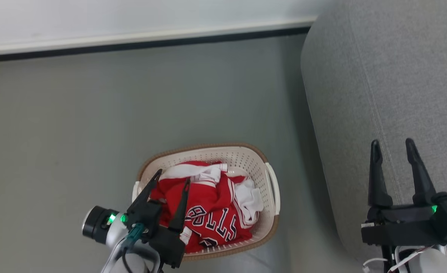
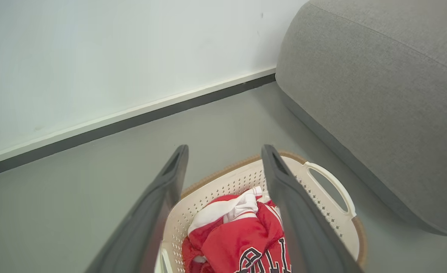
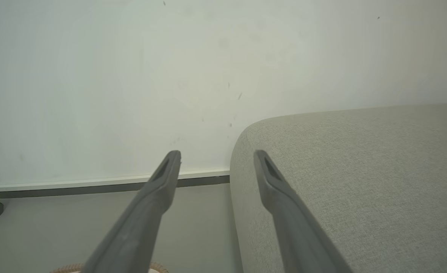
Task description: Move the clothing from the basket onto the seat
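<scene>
Our left hand (image 1: 173,176), spread apart, hangs over the clothing (image 1: 208,212) in the basket (image 1: 272,189); our right hand (image 1: 392,141), apart too, is over the sofa (image 1: 379,76).

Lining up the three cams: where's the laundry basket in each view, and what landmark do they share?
Head view: basket at lower centre, left of the sofa.
Left wrist view: basket at bottom centre, between the left gripper fingers.
Right wrist view: a sliver of the basket, its brown rim, at the bottom edge, left.
Shared landmark: the grey sofa, on the right of every view.
</scene>
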`<state>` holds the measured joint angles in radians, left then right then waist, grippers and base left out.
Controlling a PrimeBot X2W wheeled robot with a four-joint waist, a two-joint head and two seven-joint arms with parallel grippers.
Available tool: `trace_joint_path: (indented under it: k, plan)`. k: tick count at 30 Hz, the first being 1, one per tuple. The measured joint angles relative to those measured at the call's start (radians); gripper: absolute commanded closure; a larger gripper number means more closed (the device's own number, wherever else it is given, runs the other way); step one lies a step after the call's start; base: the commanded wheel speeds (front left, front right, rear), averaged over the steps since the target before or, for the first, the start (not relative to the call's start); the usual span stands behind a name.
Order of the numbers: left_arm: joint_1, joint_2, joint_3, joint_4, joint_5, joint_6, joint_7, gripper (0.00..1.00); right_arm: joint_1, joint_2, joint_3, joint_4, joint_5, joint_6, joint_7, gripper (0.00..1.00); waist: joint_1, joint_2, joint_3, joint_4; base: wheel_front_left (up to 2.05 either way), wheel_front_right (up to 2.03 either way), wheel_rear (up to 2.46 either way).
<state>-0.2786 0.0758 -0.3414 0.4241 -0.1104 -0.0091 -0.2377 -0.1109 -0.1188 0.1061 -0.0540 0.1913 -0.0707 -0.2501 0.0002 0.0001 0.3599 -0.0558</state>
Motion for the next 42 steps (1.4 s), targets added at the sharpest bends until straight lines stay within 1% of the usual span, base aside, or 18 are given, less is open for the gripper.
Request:
trace_joint_path:
  k: [13,22,30,31,35,39,42]
  plan:
    - [-0.176,-0.010,-0.095,0.205,0.090,-0.019,0.072,0.00,-0.094,0.004,-0.012,-0.105,-0.006,0.000,-0.007,0.00,-0.0001,0.0000,0.192,-0.054,0.00,0.00,0.00]
    - [-0.276,-0.014,-0.146,0.307,0.147,-0.035,0.100,0.00,-0.155,0.009,-0.009,-0.172,-0.013,0.000,-0.007,0.00,-0.0001,0.0001,0.329,-0.078,0.00,0.00,0.00]
    - [-0.383,-0.019,-0.174,0.374,0.177,-0.037,0.132,0.00,-0.197,0.007,-0.015,-0.243,-0.024,0.004,-0.007,0.00,-0.0001,0.0001,0.450,-0.089,0.00,0.00,0.00]
    - [-0.398,-0.019,-0.177,0.380,0.178,-0.043,0.135,0.00,-0.205,0.007,-0.015,-0.253,-0.026,0.007,-0.007,0.00,0.0000,0.0001,0.465,-0.090,0.00,0.00,0.00]
    - [-0.466,-0.020,-0.193,0.404,0.199,-0.045,0.155,0.00,-0.236,0.006,-0.012,-0.284,-0.044,0.009,-0.007,0.00,-0.0001,0.0001,0.526,-0.091,0.00,0.00,0.00]
    - [-0.517,-0.022,-0.218,0.441,0.235,-0.053,0.166,0.00,-0.272,0.007,-0.011,-0.292,-0.053,0.010,-0.007,0.00,0.0000,0.0000,0.584,-0.090,0.00,0.00,0.00]
    - [-0.528,-0.022,-0.222,0.471,0.237,-0.053,0.171,0.00,-0.283,0.008,-0.011,-0.291,-0.053,0.010,-0.007,0.00,-0.0001,0.0000,0.621,-0.089,0.00,0.00,0.00]
